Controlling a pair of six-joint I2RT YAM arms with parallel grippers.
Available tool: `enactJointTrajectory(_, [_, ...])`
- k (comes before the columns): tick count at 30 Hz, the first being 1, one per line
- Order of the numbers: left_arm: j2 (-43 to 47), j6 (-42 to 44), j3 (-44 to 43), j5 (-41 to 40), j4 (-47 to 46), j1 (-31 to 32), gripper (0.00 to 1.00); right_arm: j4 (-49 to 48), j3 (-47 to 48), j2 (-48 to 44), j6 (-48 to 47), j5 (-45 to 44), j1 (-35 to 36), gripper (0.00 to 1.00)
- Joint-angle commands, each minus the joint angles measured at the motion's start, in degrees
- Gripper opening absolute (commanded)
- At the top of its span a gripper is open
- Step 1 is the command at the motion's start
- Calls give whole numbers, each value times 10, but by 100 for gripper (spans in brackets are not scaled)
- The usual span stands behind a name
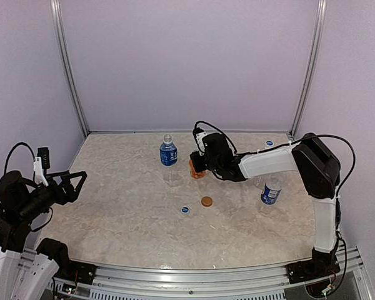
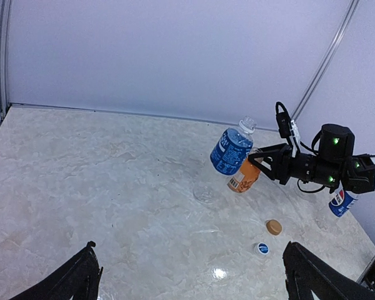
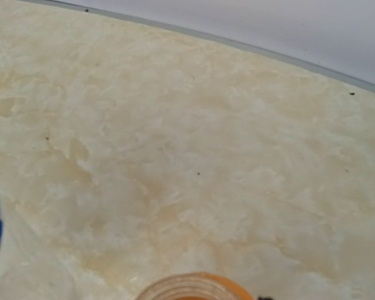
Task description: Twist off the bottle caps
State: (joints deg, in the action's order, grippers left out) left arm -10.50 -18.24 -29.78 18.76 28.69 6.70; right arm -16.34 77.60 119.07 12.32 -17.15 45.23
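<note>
Marbled table (image 1: 112,219): upright orange bottle (image 2: 242,178) stands at the right gripper (image 2: 260,167)'s tips, leftward of it; clamped or not, unclear.

right gripper (image 2: 260,165) at orange bottle (image 2: 242,179) | blue-label bottle (image 2: 230,150) beside | orange cap (image 2: 274,227), blue cap (image 2: 262,248) nearer

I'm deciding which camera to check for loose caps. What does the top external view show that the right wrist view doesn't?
Top view only: a brown cap and a blue-and-white cap lying loose, a far cap near the back edge, the bottle on the right, the left arm and the right arm.
Right wrist only: the orange bottle seen close up at its rim.
Both: the orange bottle, the table and the back wall. The wrist view's blue sliver at left may be the blue-labelled bottle.
</note>
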Motion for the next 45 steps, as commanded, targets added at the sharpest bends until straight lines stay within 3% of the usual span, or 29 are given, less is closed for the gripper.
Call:
enactJointTrajectory(1, [4,-7,8,0,-12,-5,99,9,-3,-1,16,9,-3,26])
enactJointTrajectory(3, [5,-7,9,1,-13,-5,99,22,-1,-4,16,9,-3,49])
enactJointTrajectory(8, [7,-6,9,4,-13,-6,99,75,20,-25,12,11,-2,80])
enactJointTrajectory(9, [7,-6,9,5,-14,-6,99,84,26,-33,7,16,-2,92])
enactJointTrajectory(10, [7,-6,10,6,-15,-6,99,99,33,-41,1,17,-2,95])
enactJointTrajectory(17, [9,-6,10,9,-17,-6,99,274,128,-132,-26,-5,5,99])
enactJointTrajectory(22, [14,-5,11,9,-17,-6,99,530,209,-187,13,-112,-6,99])
enactJointTrajectory(27, [17,-6,12,13,-20,-6,99,712,204,-231,82,-180,-53,99])
enactJointTrajectory(30, [18,-5,12,17,-20,-6,99,728,157,-259,91,-157,-98,99])
enactJointTrajectory(36, [20,-5,12,21,-21,-6,99,665,83,-306,79,-103,-147,97])
enactJointTrajectory(41, [21,-5,13,23,-21,-6,99,611,28,-323,69,-40,-183,81])
enactJointTrajectory(45, [18,-5,13,23,-21,-6,99,601,15,-321,70,-42,-191,76])
